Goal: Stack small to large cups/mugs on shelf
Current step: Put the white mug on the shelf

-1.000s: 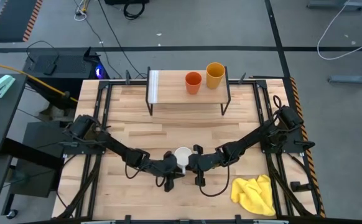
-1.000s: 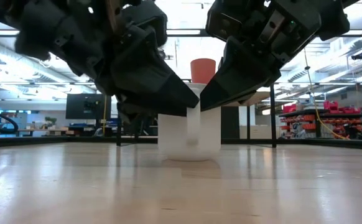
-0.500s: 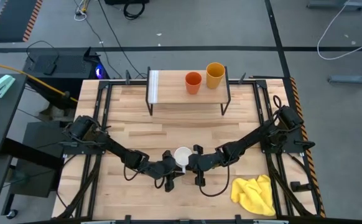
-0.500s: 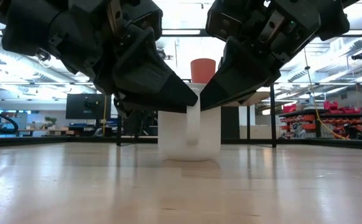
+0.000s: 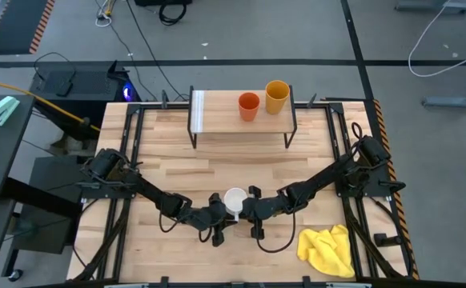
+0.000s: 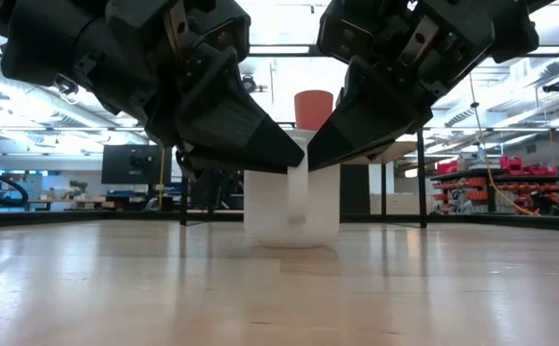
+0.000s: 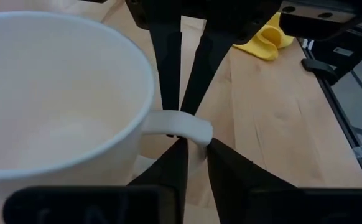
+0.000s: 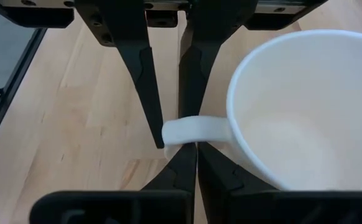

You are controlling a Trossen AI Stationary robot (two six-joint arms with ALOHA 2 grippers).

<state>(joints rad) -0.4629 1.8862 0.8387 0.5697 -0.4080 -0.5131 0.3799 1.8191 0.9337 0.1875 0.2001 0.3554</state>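
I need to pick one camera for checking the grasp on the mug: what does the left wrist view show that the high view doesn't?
Only the left wrist view shows the white mug handle up close, with the left gripper fingers around it, the right arm's fingers meeting it from the far side, and the mug's empty inside. Only the high view shows the shelf holding the red-orange cup and yellow-orange tumbler, and both whole arms with the right gripper. Both show the mug, the tabletop and the yellow cloth.

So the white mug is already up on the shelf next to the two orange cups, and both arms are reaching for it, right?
Not quite. The white mug stands on the table, not on the shelf; the high view shows it. Only the red-orange cup and yellow-orange tumbler are up there. Both arms do meet at it.
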